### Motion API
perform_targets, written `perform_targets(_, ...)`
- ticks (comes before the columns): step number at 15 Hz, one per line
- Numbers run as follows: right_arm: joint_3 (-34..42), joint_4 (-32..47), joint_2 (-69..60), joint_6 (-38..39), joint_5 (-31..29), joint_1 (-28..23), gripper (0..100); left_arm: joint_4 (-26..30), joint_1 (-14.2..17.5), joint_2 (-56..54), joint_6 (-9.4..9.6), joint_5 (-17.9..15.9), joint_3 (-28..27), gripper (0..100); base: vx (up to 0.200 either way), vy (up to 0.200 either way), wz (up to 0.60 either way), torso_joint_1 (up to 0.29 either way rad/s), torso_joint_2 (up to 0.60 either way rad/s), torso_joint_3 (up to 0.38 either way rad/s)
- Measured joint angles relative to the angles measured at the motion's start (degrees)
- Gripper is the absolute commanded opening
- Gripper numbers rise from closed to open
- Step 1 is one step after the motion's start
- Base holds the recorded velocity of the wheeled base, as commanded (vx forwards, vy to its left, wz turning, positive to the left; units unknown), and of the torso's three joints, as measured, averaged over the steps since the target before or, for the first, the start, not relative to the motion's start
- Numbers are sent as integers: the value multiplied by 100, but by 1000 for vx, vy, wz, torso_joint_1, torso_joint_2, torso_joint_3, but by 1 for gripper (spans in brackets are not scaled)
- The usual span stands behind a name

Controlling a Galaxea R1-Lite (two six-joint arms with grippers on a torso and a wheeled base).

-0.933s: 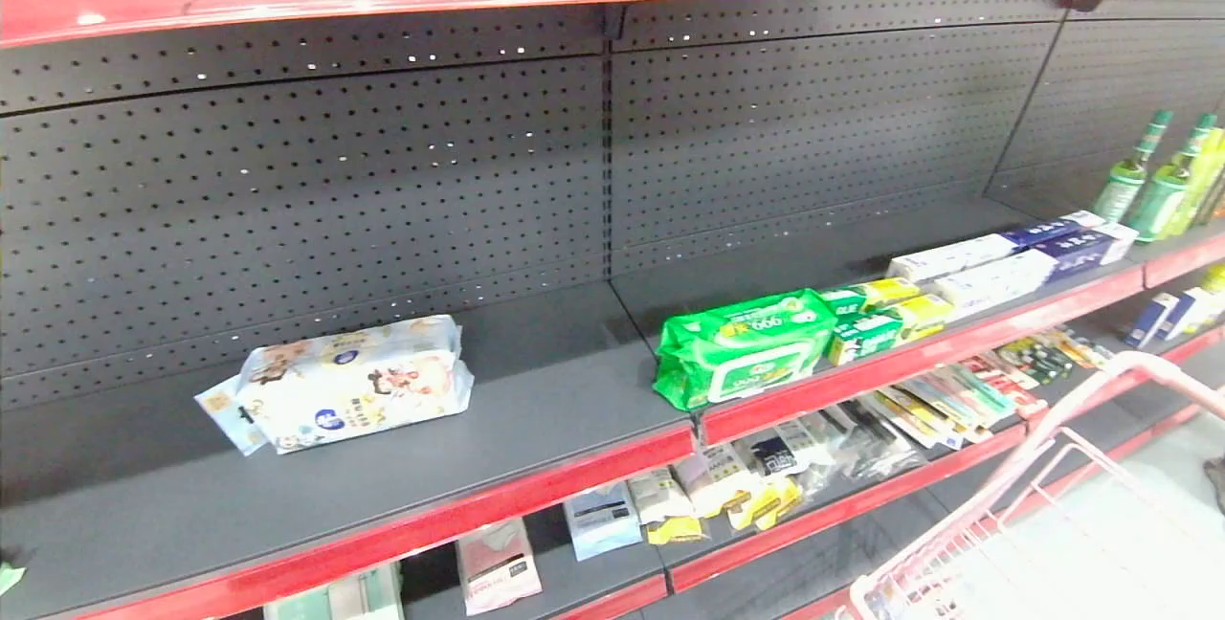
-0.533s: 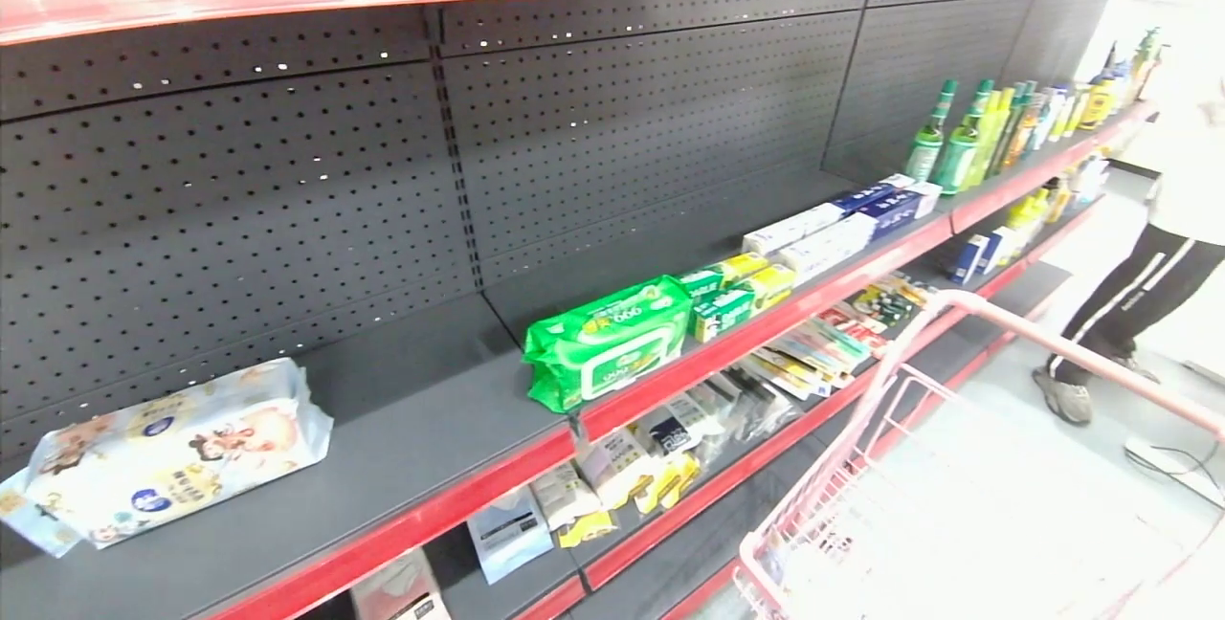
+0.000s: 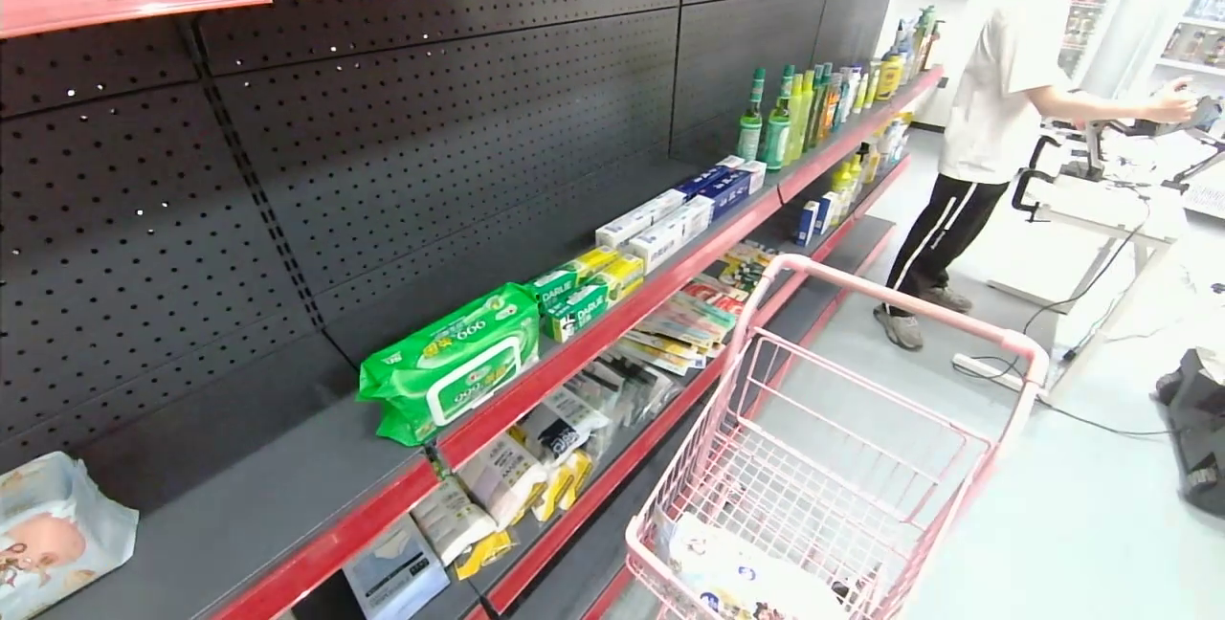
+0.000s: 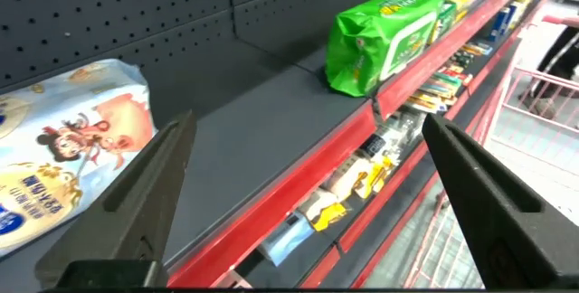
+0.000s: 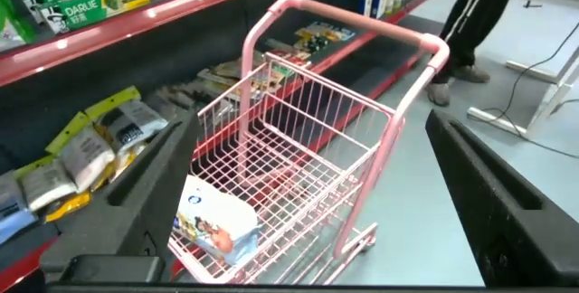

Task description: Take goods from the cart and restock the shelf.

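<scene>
Two things have changed in the last second, and both come from the head camera swinging right, not from any goods moving. The stock has slid toward the left of the head view, and the pink cart (image 3: pixel 890 293) has come fully into sight at the near right. The white cartoon pack (image 3: pixel 48 534) and the green wipes pack (image 3: pixel 455 362) lie where they lay on the shelf (image 3: pixel 239 515). I read the turn as the robot going back to the cart for the next item. One white printed pack (image 3: pixel 737 577) lies in the cart's near end and is the likely pick.

The left gripper (image 4: pixel 308 126) is released and empty, out by the shelf front near the cartoon pack. The right gripper (image 5: pixel 309 121) is also spread wide, holding nothing, above the cart.

The shelf is a dark board with a red front rail and black pegboard behind. A wide bare stretch lies between the two packs, with room for more. Farther right stand toothpaste boxes (image 3: pixel 584 285), then green bottles (image 3: pixel 775 122). Small packets (image 3: pixel 536 467) lie on the shelf below. The floor is pale.
</scene>
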Motion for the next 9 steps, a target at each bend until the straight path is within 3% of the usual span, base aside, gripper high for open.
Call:
perform_targets(5,-51,-26,6,26,-9,-4,100,0,-2,0,-9,2,0,100,0,0,0,0,0,0)
perform_targets(9,-1301,-185,890,483,6,24,100,0,-6,0,-11,2,0,100,0,0,0,0,0,0)
